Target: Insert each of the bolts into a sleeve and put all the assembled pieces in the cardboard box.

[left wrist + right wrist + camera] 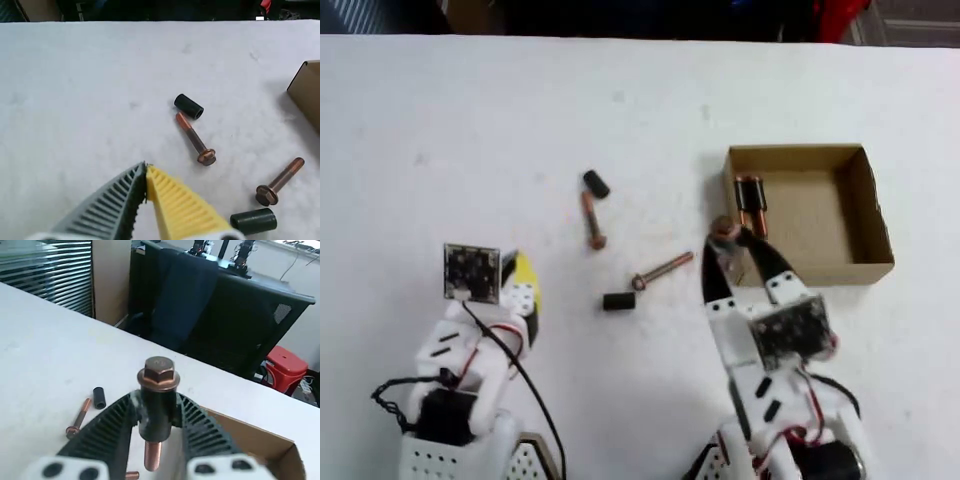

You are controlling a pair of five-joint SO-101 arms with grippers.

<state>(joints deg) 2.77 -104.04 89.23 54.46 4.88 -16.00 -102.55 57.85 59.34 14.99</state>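
Observation:
My right gripper (158,412) is shut on a black sleeve with a copper bolt (159,374) through it, held upright. In the high view this gripper (730,242) hangs at the near left corner of the cardboard box (865,215). Two assembled pieces lie inside the box by its left wall. Two loose bolts (592,222) (663,269) and two loose sleeves (596,184) (618,301) lie mid-table. My left gripper (146,169) is shut and holds nothing, over bare table left of the parts. From it I see two bolts (196,140) and two sleeves (189,106).
The white table ends at a dark far edge (620,36). A dark chair and a red stool (285,370) stand in the room beyond. A box corner (307,87) shows in the left wrist view.

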